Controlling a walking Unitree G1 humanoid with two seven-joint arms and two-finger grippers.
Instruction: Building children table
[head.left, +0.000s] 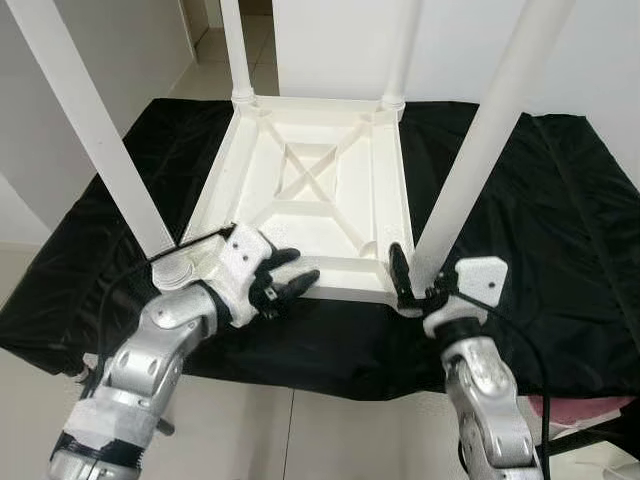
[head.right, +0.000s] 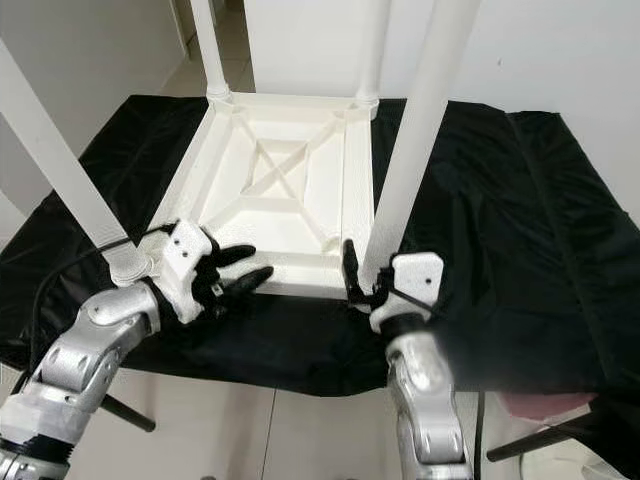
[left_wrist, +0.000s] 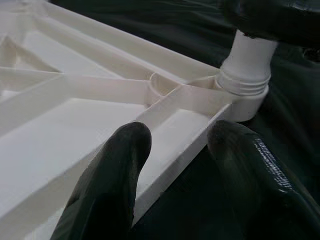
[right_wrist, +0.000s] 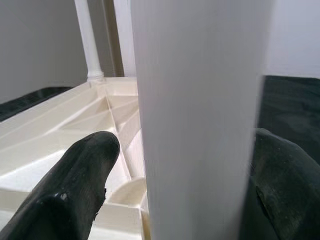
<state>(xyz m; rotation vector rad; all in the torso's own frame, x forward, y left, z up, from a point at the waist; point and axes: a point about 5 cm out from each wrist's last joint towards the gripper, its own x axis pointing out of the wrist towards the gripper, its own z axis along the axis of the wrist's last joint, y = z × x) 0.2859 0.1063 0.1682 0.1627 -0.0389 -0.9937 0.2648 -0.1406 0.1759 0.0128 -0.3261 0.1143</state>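
White walls and pale floor tiles sit behind a counter (head.left: 590, 250) draped in black cloth, and the children table (head.left: 310, 190) lies on it upside down, ribbed underside up, four white legs poking toward the ceiling. Flipping it like that makes sense to me, since it leaves the leg sockets reachable from above.

Left eye view: the left end effector (head.left: 292, 279) hovers at the near rim of the table, fingers spread apart and holding nothing, with the near left leg (head.left: 100, 130) just beside it on its outer side. The right end effector (head.left: 415, 280) is down at the foot of the near right leg (head.left: 490, 130), one finger either side of it.

Right eye view: same layout from a slightly different angle. The right end effector looks set up to steady or twist that leg in its corner socket, that's my guess anyway.

Left wrist view: two black fingers (left_wrist: 112, 185) are parted over the table's rim, empty between them, with a leg's threaded collar (left_wrist: 245, 82) seated in the corner socket just beyond the fingertips.

Right wrist view: the leg fills the gap between the two fingers (right_wrist: 75, 185). They bracket it closely, but I honestly can't tell whether they're actually squeezing it or just sitting around it.
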